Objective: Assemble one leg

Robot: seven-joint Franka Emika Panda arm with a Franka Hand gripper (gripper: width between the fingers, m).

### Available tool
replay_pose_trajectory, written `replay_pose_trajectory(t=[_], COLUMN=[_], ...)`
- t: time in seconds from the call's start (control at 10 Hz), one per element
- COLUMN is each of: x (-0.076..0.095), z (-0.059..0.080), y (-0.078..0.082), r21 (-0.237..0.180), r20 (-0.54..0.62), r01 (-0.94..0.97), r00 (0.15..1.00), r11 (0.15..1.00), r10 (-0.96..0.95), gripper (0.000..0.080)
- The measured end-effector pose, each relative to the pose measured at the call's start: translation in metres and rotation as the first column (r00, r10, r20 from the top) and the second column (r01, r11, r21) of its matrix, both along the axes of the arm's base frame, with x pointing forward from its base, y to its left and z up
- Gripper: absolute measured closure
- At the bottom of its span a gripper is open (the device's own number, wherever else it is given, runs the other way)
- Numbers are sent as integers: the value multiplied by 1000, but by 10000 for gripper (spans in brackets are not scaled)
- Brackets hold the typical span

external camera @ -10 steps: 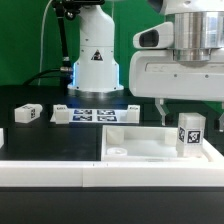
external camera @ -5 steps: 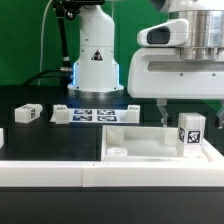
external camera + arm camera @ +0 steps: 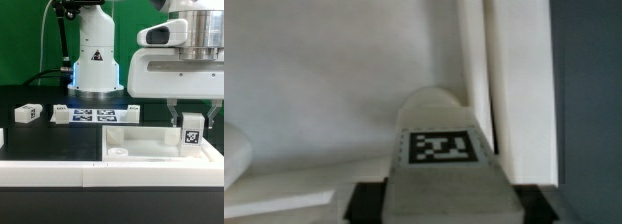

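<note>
A leg [image 3: 190, 133], a small white square post with black-and-white tags, stands upright at the exterior view's right end of the large white panel [image 3: 135, 140]. My gripper [image 3: 191, 114] comes down from above, and its fingers sit on either side of the leg's top. In the wrist view the leg [image 3: 450, 170] fills the whole gap between the two black pads [image 3: 374, 202], so the gripper is shut on it. The leg still rests on the panel. A second leg [image 3: 27, 113] lies on the black table at the exterior view's left.
The marker board [image 3: 95, 114] lies flat behind the panel, in front of the robot's base [image 3: 95, 60]. A long white rail [image 3: 50, 170] runs across the front of the table. The panel has a raised rim and a round socket [image 3: 119, 152].
The finger at the exterior view's left has moved in toward the leg, closing the gap. The hand has hardly moved in the last half second, but the leg has turned.
</note>
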State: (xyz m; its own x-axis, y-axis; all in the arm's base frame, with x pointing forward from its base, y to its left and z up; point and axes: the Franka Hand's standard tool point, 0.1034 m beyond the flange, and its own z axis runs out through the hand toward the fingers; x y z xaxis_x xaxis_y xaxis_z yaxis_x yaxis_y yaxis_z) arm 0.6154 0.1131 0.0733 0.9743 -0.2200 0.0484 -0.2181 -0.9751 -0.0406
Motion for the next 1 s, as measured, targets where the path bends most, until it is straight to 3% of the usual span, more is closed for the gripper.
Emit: replay_pose_trajectory(t=[0.2, 0.5, 0.7, 0.8, 0.9, 1.0], x=[2, -1, -2, -2, -2, -2], z=[0, -1, -1, -1, -1, -1], y=[-4, -18, -24, -24, -24, -24], r21=[10, 10, -1, -1, -1, -1], r20=[13, 47, 50, 50, 50, 50], r01=[169, 454, 505, 504, 504, 504], r00=[985, 890, 862, 862, 862, 862], r11=[986, 891, 863, 864, 864, 864], r10=[-169, -454, -505, -504, -504, -504], gripper=[509, 501, 501, 471, 295, 295])
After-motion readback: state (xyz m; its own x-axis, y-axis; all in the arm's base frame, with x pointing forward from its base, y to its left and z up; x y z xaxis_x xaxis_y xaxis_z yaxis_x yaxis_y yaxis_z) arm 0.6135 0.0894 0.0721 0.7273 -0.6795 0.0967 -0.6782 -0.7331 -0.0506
